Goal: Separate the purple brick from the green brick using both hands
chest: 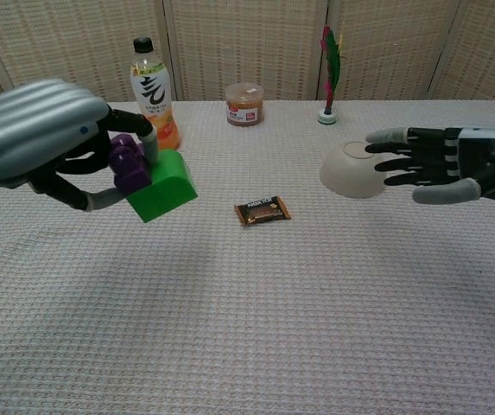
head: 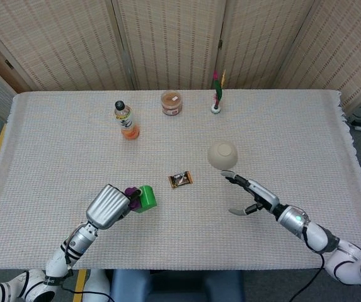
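The purple brick is stuck onto the green brick, and my left hand holds the joined pair lifted above the cloth at the left. In the head view the green brick pokes out to the right of the left hand, with the purple brick partly hidden by fingers. My right hand hovers at the right, fingers spread, holding nothing. From above, the right hand sits well apart from the bricks.
An upturned beige bowl lies just beyond the right hand. A small brown snack packet sits mid-table. At the back stand an orange drink bottle, a lidded jar and a feathered shuttlecock.
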Controlling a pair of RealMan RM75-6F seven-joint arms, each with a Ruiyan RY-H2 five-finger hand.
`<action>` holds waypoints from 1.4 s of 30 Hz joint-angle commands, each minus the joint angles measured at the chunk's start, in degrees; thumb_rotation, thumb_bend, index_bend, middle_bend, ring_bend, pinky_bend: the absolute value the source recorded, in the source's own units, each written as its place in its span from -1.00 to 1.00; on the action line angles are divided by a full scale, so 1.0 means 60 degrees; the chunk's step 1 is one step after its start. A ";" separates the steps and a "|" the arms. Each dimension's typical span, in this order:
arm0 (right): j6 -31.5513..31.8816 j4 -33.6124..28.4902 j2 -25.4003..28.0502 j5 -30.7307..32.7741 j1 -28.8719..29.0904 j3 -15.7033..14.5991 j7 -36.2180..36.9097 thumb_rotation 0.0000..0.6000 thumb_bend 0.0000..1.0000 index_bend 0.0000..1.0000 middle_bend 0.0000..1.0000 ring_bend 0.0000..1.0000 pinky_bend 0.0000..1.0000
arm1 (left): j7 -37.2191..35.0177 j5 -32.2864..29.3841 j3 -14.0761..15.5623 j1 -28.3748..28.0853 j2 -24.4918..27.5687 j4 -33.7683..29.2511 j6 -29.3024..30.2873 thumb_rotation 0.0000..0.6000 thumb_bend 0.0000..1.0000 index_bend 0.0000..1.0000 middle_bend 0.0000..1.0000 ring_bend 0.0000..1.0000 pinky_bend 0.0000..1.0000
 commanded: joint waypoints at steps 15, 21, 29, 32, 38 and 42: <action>0.1111 0.3758 -0.3555 -0.0630 0.2782 -0.0569 0.4586 1.00 -0.39 -1.00 -1.00 -1.00 -1.00 | -0.0449 -0.0619 -0.0617 -0.0421 0.0030 0.0019 -0.0253 1.00 -0.19 0.56 1.00 1.00 1.00; 0.1310 0.3918 -0.3572 -0.0322 0.2751 -0.0657 0.4321 1.00 -0.39 -1.00 -1.00 -1.00 -1.00 | -0.0465 -0.0646 -0.0548 -0.0391 0.0106 0.0134 -0.0195 1.00 -0.19 0.56 1.00 1.00 1.00; 0.1203 0.4040 -0.3651 0.0097 0.2899 -0.0583 0.4335 1.00 -0.39 -1.00 -1.00 -1.00 -1.00 | -0.0425 -0.0602 -0.0460 -0.0431 0.0037 -0.0151 -0.0193 1.00 -0.19 0.56 1.00 1.00 1.00; 0.1098 0.4214 -0.3835 0.0175 0.2999 -0.0592 0.4430 1.00 -0.39 -1.00 -1.00 -1.00 -1.00 | -0.0310 -0.0671 -0.0498 -0.0508 -0.0098 -0.0205 -0.0266 1.00 -0.19 0.56 1.00 1.00 1.00; 0.1054 0.4615 -0.4224 0.0282 0.3171 -0.0581 0.4706 1.00 -0.39 -1.00 -1.00 -1.00 -1.00 | -0.0227 -0.0806 -0.0596 -0.0647 -0.0388 -0.0300 -0.0342 1.00 -0.19 0.56 1.00 1.00 1.00; 0.1060 0.4752 -0.4420 0.0447 0.3209 -0.0478 0.4605 1.00 -0.39 -0.92 -1.00 -1.00 -1.00 | -0.0211 -0.0883 -0.0659 -0.0731 -0.0580 -0.0318 -0.0362 1.00 -0.19 0.56 1.00 1.00 1.00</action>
